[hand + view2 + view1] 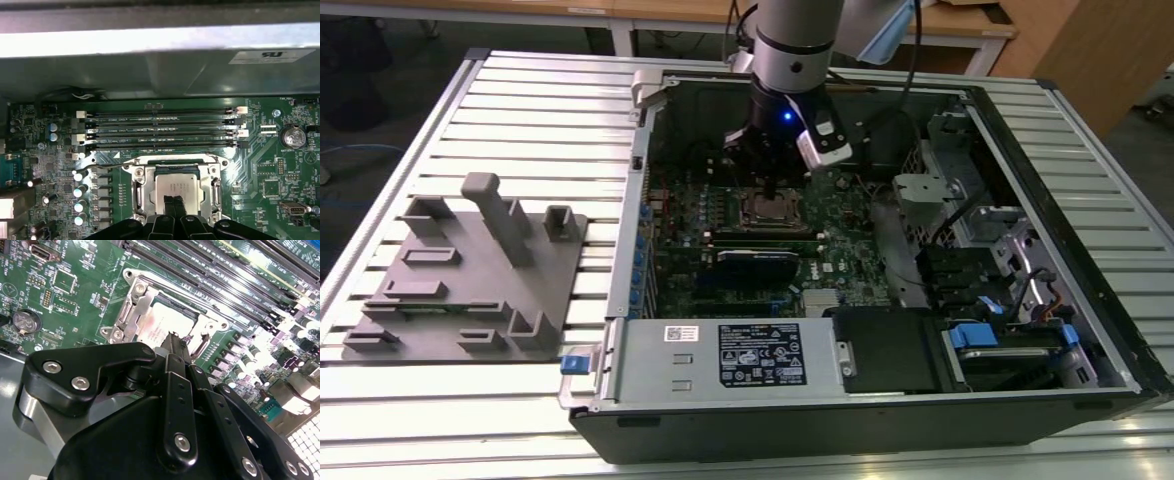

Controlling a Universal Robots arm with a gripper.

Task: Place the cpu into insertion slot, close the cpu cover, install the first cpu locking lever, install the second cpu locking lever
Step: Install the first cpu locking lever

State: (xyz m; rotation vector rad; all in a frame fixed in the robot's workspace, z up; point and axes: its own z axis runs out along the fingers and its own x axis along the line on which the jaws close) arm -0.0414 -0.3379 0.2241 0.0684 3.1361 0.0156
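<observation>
Robotics lab or workshop, I reckon: my arm (794,50) over slatted metal bench (534,100), opened computer case (854,425) on it, grey fixture block (454,300), wooden desks (967,30) behind.

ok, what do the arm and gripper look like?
The arm is a silver-grey tube with black bands, a blue light at the wrist and dark cables alongside. The gripper is matte black: linkage bars with silver screw heads, narrow black fingers.
</observation>
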